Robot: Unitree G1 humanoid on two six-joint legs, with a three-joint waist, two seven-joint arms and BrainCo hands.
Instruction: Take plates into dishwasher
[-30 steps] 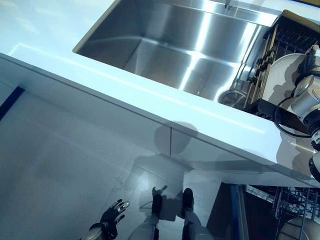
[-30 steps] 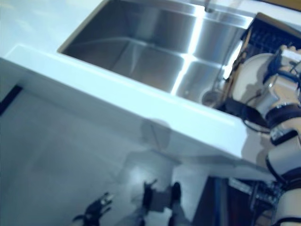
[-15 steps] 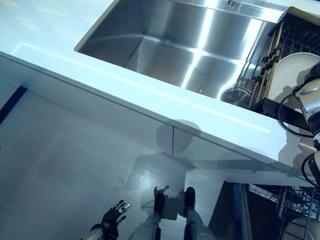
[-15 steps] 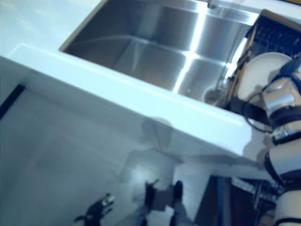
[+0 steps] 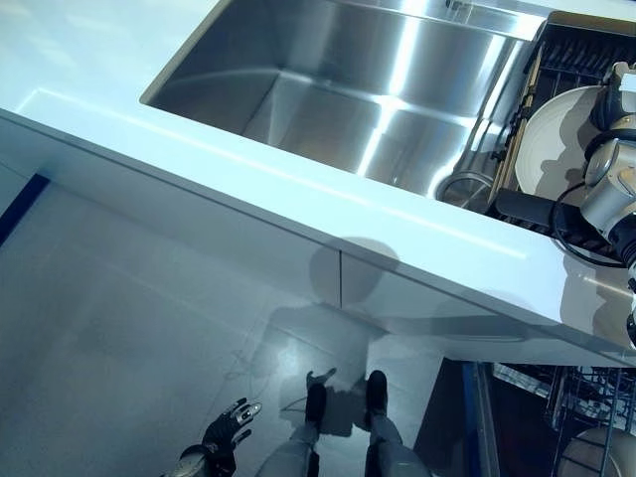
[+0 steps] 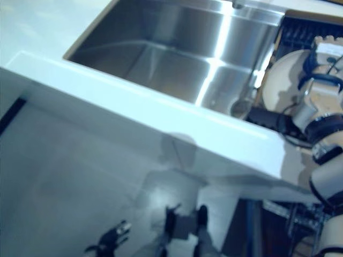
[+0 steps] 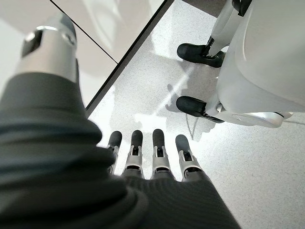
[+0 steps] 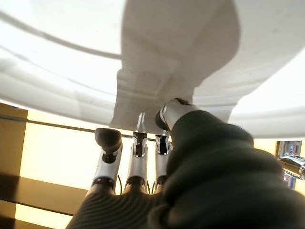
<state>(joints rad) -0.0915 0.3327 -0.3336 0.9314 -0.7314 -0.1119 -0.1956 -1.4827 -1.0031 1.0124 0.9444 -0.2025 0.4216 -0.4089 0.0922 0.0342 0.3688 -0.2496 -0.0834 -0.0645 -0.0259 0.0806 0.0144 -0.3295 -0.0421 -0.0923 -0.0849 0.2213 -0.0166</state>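
Plate (image 5: 556, 149): white, standing in the dark rack just beside the sink (image 5: 328, 89).
Right robot hand (image 8: 138, 157): fingers reach the plate's rim and grip it.
Left robot hand (image 7: 152, 157): released, fingers straight, low over the floor.

White counter (image 5: 298, 189), steel sink (image 5: 358, 89), grey floor (image 5: 129, 348).

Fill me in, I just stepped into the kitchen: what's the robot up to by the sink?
The robot is gripping with its right hand a white plate standing in the dish rack beside the steel sink. Its fingers are closed on the plate's rim. The left hand hangs open above the floor. The dishwasher rack shows at the lower right, below the counter.
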